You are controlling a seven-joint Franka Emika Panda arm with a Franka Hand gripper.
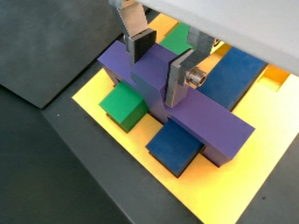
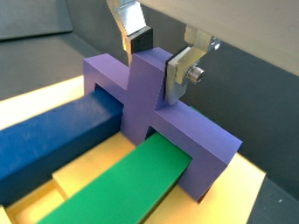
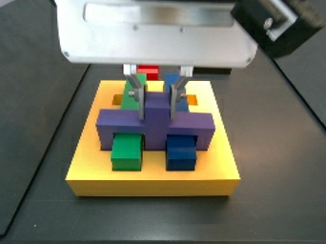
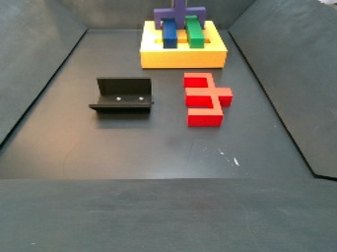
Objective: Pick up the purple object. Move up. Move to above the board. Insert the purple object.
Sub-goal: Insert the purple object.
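Nearest to you in a side view sit one fixture (image 4: 120, 95) and one red stepped block (image 4: 203, 99), both on the floor and well apart from the jaws; neither matters for this step.

Farther back is the single yellow board (image 3: 152, 179), carrying one green bar (image 2: 122, 187) and one blue bar (image 2: 49, 146), both running under the jaws.

Over the board, the gripper (image 2: 158, 58) has its two silver fingers (image 2: 180, 72) on either side of the raised middle stub of the one purple object (image 1: 179, 103). The pads look to be against the stub, so read the jaws as closed on it.

The purple object straddles both bars, its legs down by the board. The insertion looks nearly finished. Press straight down, keep the piece level, and release only once both legs sit flush.
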